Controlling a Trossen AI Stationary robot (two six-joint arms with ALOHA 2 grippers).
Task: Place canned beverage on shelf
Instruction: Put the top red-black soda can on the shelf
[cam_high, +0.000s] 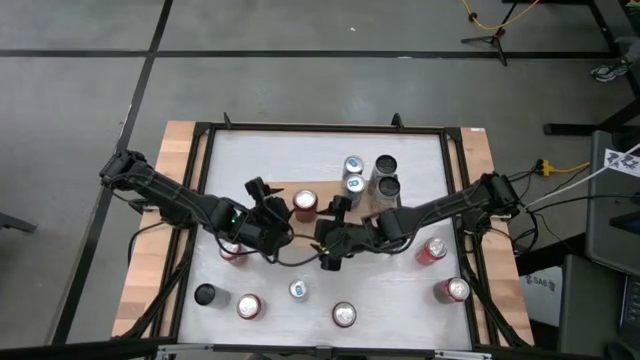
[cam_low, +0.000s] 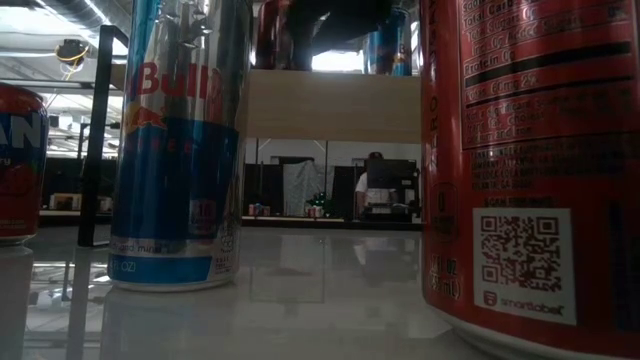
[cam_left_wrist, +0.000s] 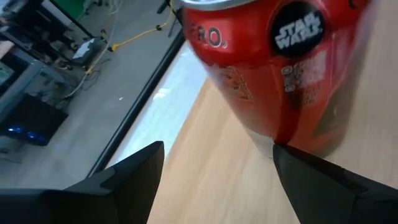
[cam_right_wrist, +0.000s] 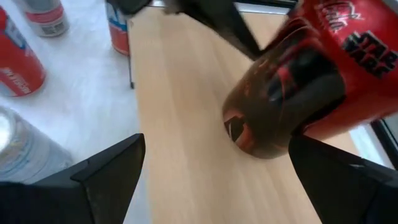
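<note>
1. Standing on the light wooden shelf (cam_high: 318, 200) near the middle of the table (cam_high: 300, 150), a red Star Wars can (cam_high: 305, 205) sits upright on the board's left part.
2. Just left of it, the left gripper (cam_high: 272, 212) has its fingers spread beside the can, released, with bare wood showing between finger and can in the left wrist view.
3. Right of the can, the right gripper (cam_high: 340, 207) hangs over the board with fingers spread wide and nothing between them.
4. Further right, two silver cans (cam_high: 353, 172) and two dark-topped cans (cam_high: 386, 175) stand on the shelf's far right part.
5. Loose cans (cam_high: 440, 270) dot the white tabletop nearer the camera side.
</note>
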